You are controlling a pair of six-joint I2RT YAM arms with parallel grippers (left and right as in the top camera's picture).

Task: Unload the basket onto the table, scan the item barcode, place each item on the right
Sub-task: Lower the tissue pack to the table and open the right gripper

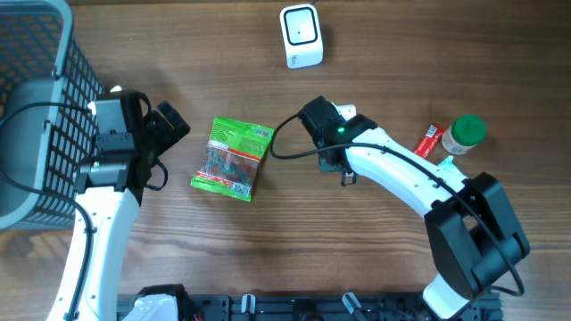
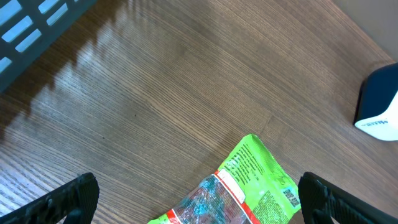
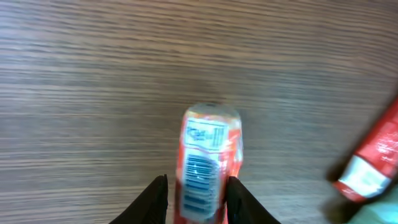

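Note:
My right gripper [image 3: 198, 199] is part open around an orange-red packet [image 3: 208, 155]. The packet stands up between the jaws with its blue-and-white barcode facing the wrist camera, above bare wood. From overhead this gripper [image 1: 337, 147] hangs at mid-table, and the packet is hidden under it. The white scanner [image 1: 301, 36] stands at the back centre, well away from the gripper. It also shows in the left wrist view as the scanner [image 2: 379, 106] at the right edge. My left gripper [image 2: 202, 208] is wide open with nothing between its fingers. It is just left of a green snack bag [image 1: 234, 158].
A grey mesh basket [image 1: 36, 107] fills the far left. At the right lie a red packet [image 1: 432, 141] and a green-lidded bottle [image 1: 465, 134]. The red packet [image 3: 373, 165] also shows blurred in the right wrist view. The green bag [image 2: 261, 180] lies on the table, lower than my left fingers.

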